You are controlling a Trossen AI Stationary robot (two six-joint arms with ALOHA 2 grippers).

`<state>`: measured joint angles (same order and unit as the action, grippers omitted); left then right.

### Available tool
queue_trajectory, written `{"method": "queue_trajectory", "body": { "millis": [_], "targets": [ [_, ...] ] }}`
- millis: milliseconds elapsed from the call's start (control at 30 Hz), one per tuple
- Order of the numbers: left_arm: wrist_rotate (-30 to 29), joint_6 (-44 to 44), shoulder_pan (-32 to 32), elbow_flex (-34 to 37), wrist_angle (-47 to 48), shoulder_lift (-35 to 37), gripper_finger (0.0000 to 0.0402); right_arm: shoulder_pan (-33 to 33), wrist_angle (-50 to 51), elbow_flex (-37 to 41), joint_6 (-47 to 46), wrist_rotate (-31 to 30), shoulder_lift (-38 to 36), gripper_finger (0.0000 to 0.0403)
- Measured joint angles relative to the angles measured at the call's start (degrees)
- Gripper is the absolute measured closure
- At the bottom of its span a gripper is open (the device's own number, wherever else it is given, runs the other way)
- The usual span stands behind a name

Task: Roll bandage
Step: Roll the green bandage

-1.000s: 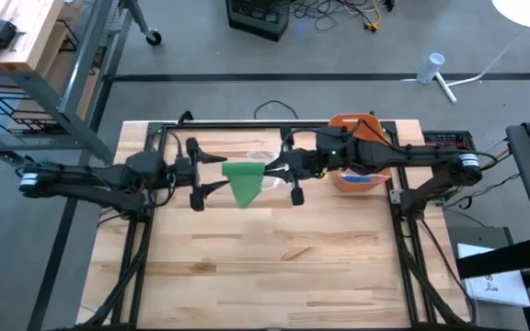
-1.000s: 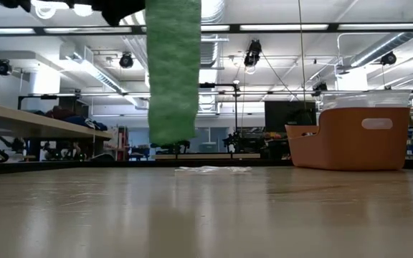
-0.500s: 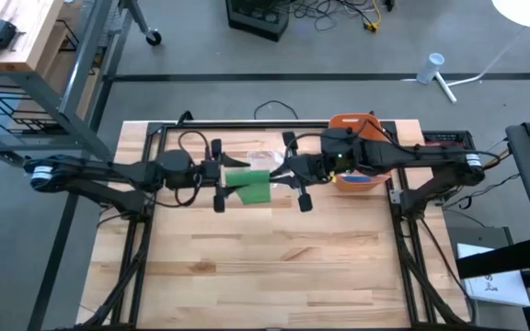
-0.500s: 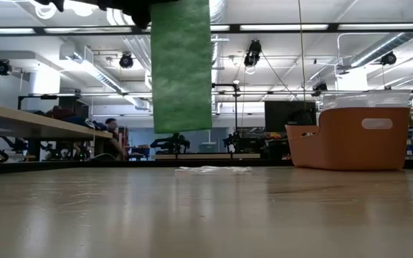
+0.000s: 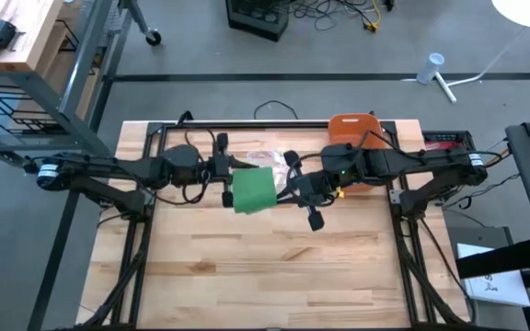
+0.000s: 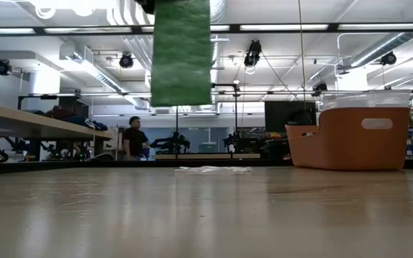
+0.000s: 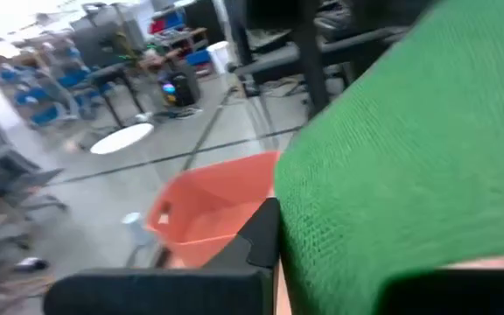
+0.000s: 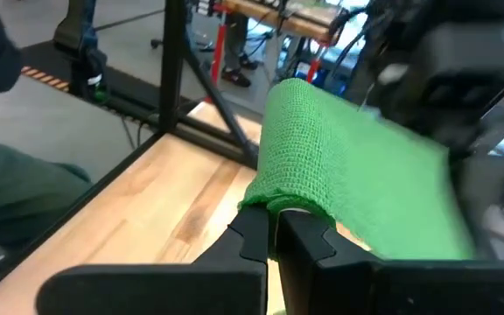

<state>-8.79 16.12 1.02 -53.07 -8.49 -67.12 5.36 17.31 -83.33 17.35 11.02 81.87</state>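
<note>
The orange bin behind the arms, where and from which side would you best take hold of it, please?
Probably by its rim. The orange bin stands upright and open-topped on the table, so a gripper coming from above could straddle one wall. The side wall toward the table's edge looks freest, since the right arm lies over the bin's other side.

The bandage (image 5: 252,188) is bright green with a fine woven mesh texture. The bin (image 5: 352,126) is orange. The table (image 5: 265,267) is pale, striped wood planks.
</note>
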Motion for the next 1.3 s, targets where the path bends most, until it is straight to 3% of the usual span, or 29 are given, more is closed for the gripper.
{"method": "queue_trajectory", "body": {
  "millis": [267, 1000, 1300],
  "targets": [
    [-7.5, 7.6, 2.3, -4.0, 4.0, 3.7, 0.0401, 1.6, 1.8, 0.1, -0.9, -0.3, 0.6, 0.0403],
    [-7.6, 9.0, 9.2, -6.3, 3.6, 3.1, 0.0401, 4.3, -4.2, 0.2, 1.6, 1.2, 3.6, 0.0403],
    [-7.5, 6.6, 9.2, -6.1, 10.2, 3.1, 0.0401, 4.5, -9.5, 0.2, 3.2, 0.9, 2.3, 0.0403]
  ]
}}
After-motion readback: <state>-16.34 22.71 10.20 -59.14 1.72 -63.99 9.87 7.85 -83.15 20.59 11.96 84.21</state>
